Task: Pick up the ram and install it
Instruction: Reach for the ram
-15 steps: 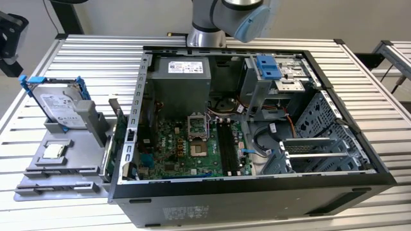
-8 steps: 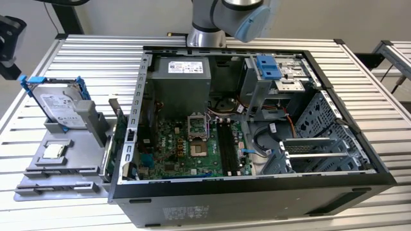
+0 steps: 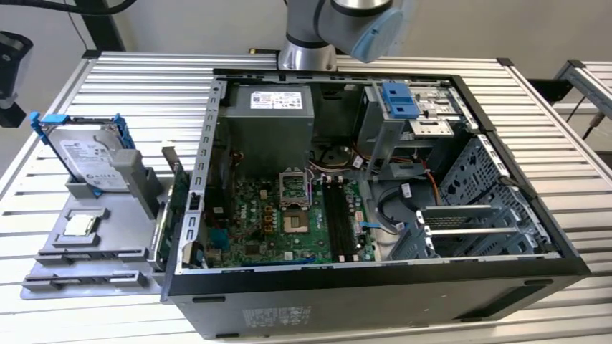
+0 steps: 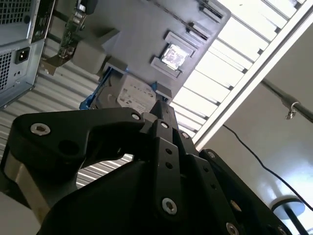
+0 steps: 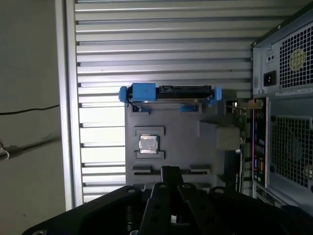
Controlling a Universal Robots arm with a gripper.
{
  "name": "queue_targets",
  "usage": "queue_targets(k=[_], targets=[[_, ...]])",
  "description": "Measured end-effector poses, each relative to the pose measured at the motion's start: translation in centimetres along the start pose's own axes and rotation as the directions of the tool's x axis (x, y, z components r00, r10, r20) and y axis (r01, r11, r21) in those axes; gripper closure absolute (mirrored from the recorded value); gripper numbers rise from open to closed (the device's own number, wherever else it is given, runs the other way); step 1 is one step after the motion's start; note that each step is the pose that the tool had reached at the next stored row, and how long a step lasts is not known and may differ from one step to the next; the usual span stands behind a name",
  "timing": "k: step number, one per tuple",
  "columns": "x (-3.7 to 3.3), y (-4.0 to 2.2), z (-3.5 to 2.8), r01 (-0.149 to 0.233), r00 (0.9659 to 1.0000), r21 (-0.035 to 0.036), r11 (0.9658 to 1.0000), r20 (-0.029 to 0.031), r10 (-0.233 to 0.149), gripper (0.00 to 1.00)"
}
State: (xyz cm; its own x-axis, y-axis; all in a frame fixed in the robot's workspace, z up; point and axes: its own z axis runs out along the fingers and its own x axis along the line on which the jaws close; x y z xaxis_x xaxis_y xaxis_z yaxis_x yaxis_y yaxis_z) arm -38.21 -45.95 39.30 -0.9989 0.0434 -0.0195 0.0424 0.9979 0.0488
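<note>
The pincer (image 5: 171, 172), its fingers pressed together on nothing, hangs above the gray parts tray (image 5: 181, 147) on the slatted bench (image 3: 143, 79). The ram (image 3: 178, 179) stands on edge at the tray's end, in the long slotted holders across the processor from the hard drive (image 3: 91, 161).

High exterior; wrist views sharing tray (image 5: 186, 142)

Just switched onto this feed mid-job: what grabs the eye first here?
The open computer case dominates the exterior view, its green motherboard laid bare. On the exterior view's left, a silver hard drive in a blue bracket stands upright in a gray tray. The arm stands beyond the case's far side.
</note>
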Motion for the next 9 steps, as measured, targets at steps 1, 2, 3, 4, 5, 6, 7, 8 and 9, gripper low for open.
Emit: queue_targets(k=[1, 2, 3, 4, 5, 6, 7, 8, 9], targets=[[0.02, -0.19, -0.01, 0.000, 1.0000, 0.0000, 1.0000, -0.0001, 0.000, 1.00], [0.03, -0.37, -0.01, 0.000, 1.0000, 0.0001, 1.0000, -0.0001, 0.000, 1.00], [0.05, -0.52, -0.02, 0.000, 1.0000, 0.0000, 1.0000, -0.0001, 0.000, 1.00], [0.06, -0.60, -0.01, 0.000, 1.0000, 0.0001, 1.0000, 0.0000, 0.000, 1.00], [0.08, -0.62, -0.02, 0.000, 1.0000, 0.0001, 1.0000, -0.0001, 0.000, 1.00], [0.08, -0.62, -0.02, 0.000, 1.0000, 0.0001, 1.0000, -0.0001, 0.000, 1.00], [0.07, -0.62, -0.02, 0.000, 1.0000, 0.0000, 1.0000, 0.0000, 0.000, 1.00], [0.07, -0.63, -0.02, 0.000, 1.0000, 0.0001, 1.0000, -0.0001, 0.000, 1.00], [0.07, -0.63, -0.02, 0.000, 1.0000, 0.0001, 1.0000, -0.0001, 0.000, 1.00]])
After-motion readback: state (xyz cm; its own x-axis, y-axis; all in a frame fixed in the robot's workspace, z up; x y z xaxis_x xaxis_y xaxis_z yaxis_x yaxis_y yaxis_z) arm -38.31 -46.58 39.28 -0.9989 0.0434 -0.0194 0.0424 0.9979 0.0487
